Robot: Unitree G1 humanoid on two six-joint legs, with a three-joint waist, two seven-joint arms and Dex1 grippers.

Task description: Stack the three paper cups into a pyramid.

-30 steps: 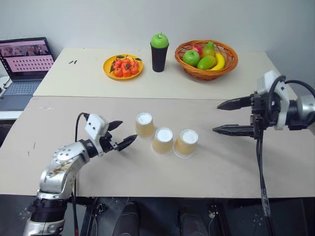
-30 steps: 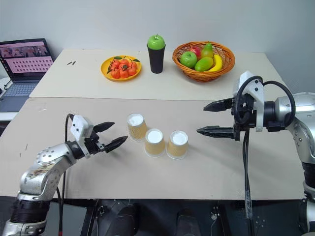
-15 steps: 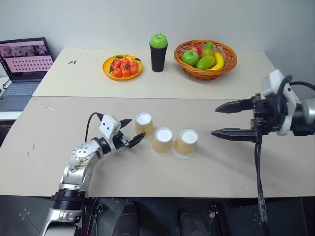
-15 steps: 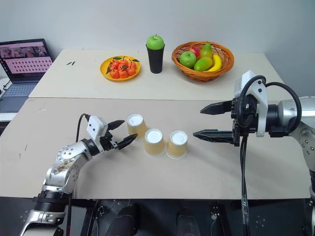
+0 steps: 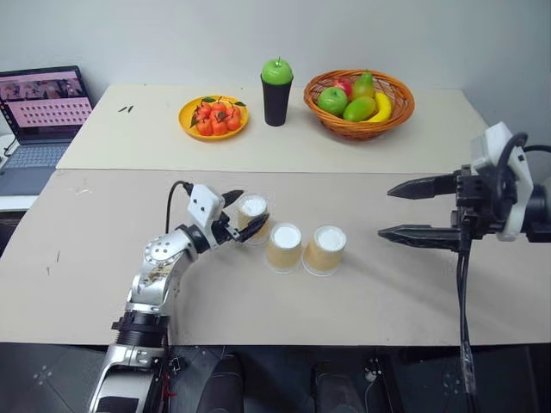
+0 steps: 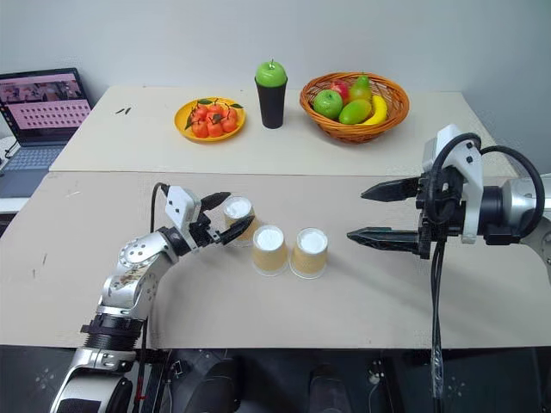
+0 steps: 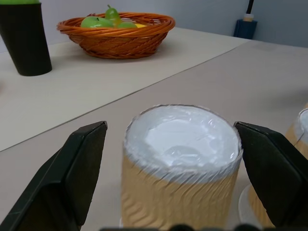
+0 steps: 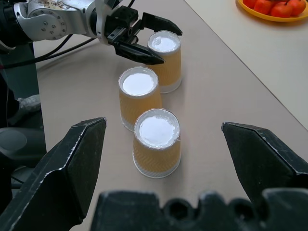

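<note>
Three paper cups stand upside down, white bases up, in a short slanting row near the middle of the tan surface point(image 5: 362, 301), none yet stacked. Going from the left, a laptop point(image 5: 43, 112) sits at the far edge, and the left hand point(image 5: 239, 215) has its two black fingers spread wide on either side of the left cup point(image 5: 252, 217), one finger behind it and one in front; the wrist view shows gaps between both fingers and the cup wall, so nothing is gripped. Just beside that cup stands the middle cup point(image 5: 284, 247), slightly nearer the robot, and close beside that the right cup point(image 5: 326, 249). At the back are a yellow plate of small oranges point(image 5: 213, 116), a black cup point(image 5: 276, 99) topped by a green apple point(image 5: 277, 70), and a wicker fruit basket point(image 5: 359, 105). On the right, well apart from the cups, the right hand point(image 5: 413, 212) hovers above the surface with its fingers wide open and empty, pointing toward the row.
</note>
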